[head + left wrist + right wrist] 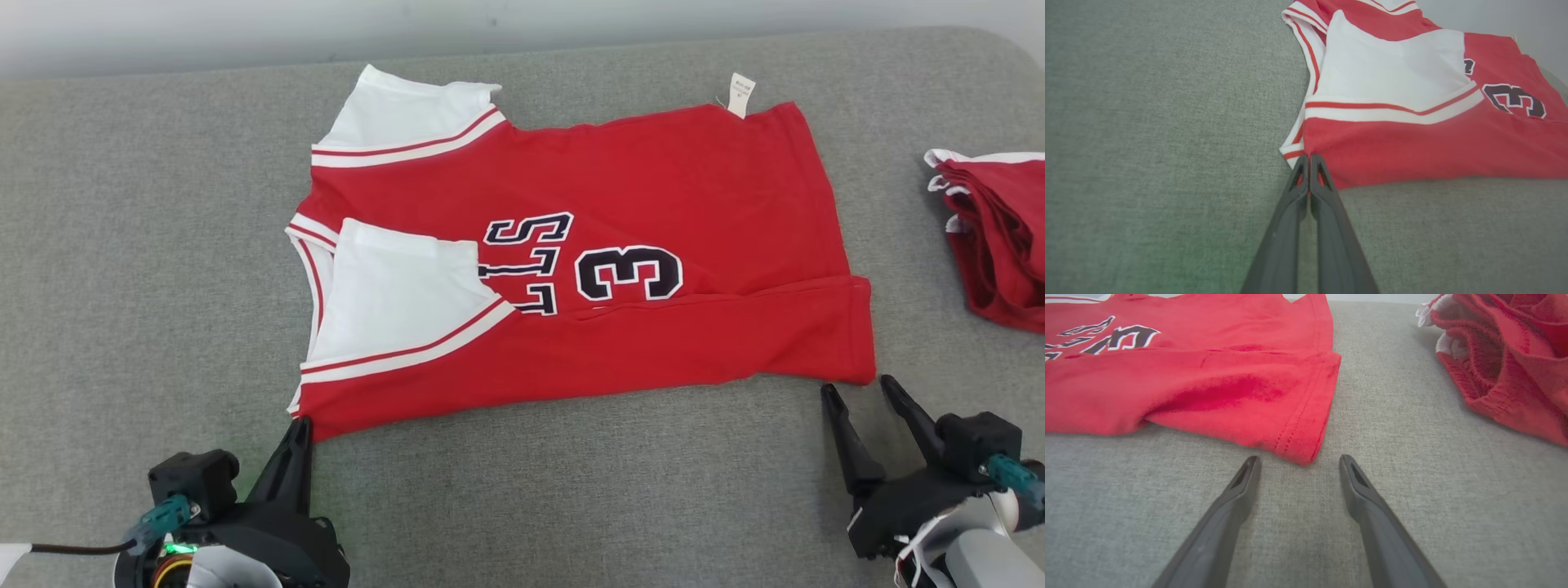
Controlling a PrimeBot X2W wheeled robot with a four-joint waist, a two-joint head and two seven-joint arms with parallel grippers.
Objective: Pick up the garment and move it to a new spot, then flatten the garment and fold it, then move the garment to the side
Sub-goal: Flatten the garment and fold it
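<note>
Fold step, I reckon. The jersey is lying flat-ish mid of the grey pad, near sleeve tucked in and the near long edge already turned over twd the number. The next fold needs both near corners lifted together.

My left gripper is pinching shut on the near-left corner, by the striped armhole trim. Red is showing thru the finger slots in the left wrist view, so I'm prob gripping cloth, tho I can't tell if both layers are caught. My right gripper is standing wide open, low over the pad. The near-right hem corner is sitting just ahead of the tips, not yet inside.

Next move, as I judge it: right should be sliding fwd till the hem corner is between the fingers, then closing. It wants a low approach, so one finger is getting under the doubled edge and not rucking it. Then both arms lifting evenly & carrying the near edge over.

Around: a pile of red clothes is lying at the pad's right side, apart from the jersey but near my right arm's swing, so I'm keeping clear. A white tag is poking out at the far hem. Nothing's blocking the corner itself.
</note>
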